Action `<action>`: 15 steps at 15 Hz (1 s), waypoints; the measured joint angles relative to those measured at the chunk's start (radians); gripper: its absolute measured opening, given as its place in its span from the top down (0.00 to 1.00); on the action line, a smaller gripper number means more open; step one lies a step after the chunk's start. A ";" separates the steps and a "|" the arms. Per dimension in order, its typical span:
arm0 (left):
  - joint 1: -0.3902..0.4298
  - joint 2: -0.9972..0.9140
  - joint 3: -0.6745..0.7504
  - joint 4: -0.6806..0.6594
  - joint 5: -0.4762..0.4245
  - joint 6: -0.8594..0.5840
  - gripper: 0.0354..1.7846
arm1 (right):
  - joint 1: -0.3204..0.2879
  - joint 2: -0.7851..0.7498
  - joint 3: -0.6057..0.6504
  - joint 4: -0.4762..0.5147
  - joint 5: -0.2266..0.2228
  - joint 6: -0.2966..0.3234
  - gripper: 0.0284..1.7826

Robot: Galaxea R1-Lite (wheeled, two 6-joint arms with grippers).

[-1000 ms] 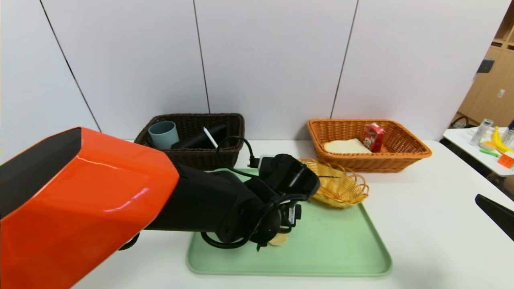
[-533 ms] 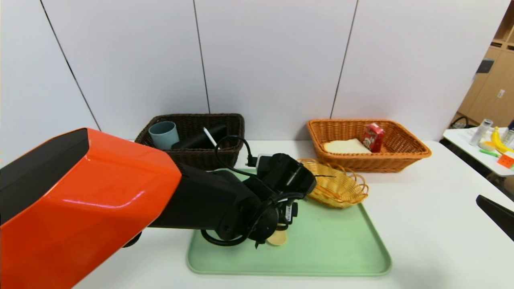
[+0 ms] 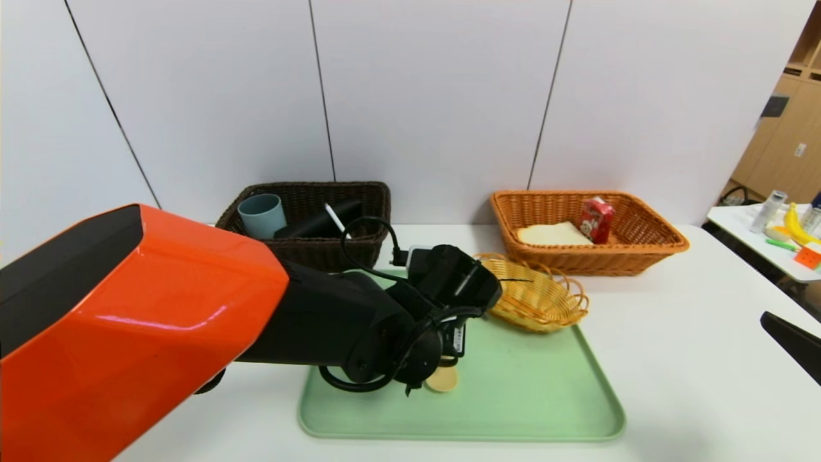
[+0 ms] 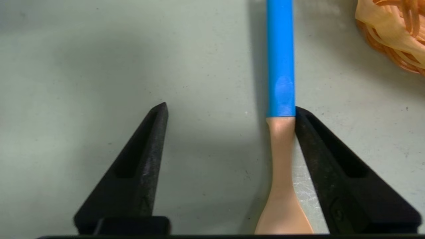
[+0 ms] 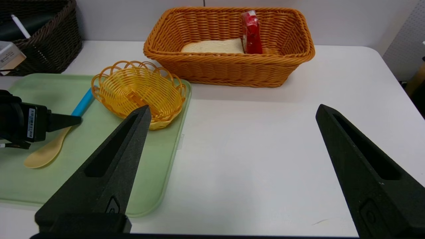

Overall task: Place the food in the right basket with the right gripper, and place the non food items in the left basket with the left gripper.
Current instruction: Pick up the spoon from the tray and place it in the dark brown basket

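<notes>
Left claw [image 4: 229, 109]: the black left claw on the orange-and-black arm sits low over the pale green plastic tray [image 3: 545, 410]; its jaws have begun narrowing from their widest stance, one finger now touching the spoon's neck, the other well apart from it. Nothing is gripped yet.
Change: in the head view the claw has crept slightly toward nine o'clock and down, uncovering more of the spoon's bowl at its six o'clock.
Left basket: the dark brown rectangular wicker basket [image 3: 321, 247] at eleven o'clock of the tray already holds the grey-blue cup [image 3: 261, 215], the black oblong case [image 3: 321, 223] and the white pen [image 3: 335, 219].
Spoon: the yellow spoon with the blue handle [image 4: 280, 83] lies flat on the tray between the jaws, handle pointing toward twelve o'clock, beside the small oval yellow wicker basket [image 3: 539, 295].
Right basket: the orange-tan rectangular wicker basket [image 3: 648, 253] at one o'clock holds the pale bread slice [image 3: 553, 233] and the red drink carton [image 3: 596, 219].
Right claw [image 5: 232, 113]: black, jaws wide, empty, parked over the white surface [image 3: 693, 333] at three o'clock.
Meaning: the spoon looks like the last item left; the closing jaws suggest its pick-up is under way. The off-centre contact may nudge the spoon sideways before both fingers meet.
</notes>
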State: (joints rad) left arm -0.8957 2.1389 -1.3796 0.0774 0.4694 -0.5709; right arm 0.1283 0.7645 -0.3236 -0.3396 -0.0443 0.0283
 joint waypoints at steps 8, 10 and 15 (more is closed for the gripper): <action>0.000 -0.011 0.006 0.007 -0.007 0.000 0.91 | 0.000 -0.001 0.005 0.000 0.011 -0.001 0.04; -0.001 -0.023 0.007 0.013 -0.008 0.008 0.91 | 0.000 -0.001 0.006 0.000 0.012 -0.001 0.04; 0.000 -0.068 0.004 0.010 0.001 0.056 0.91 | 0.000 0.000 0.014 0.001 0.013 -0.001 0.04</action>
State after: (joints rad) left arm -0.8953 2.0711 -1.3757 0.0879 0.4700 -0.5147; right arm 0.1287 0.7649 -0.3091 -0.3385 -0.0317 0.0274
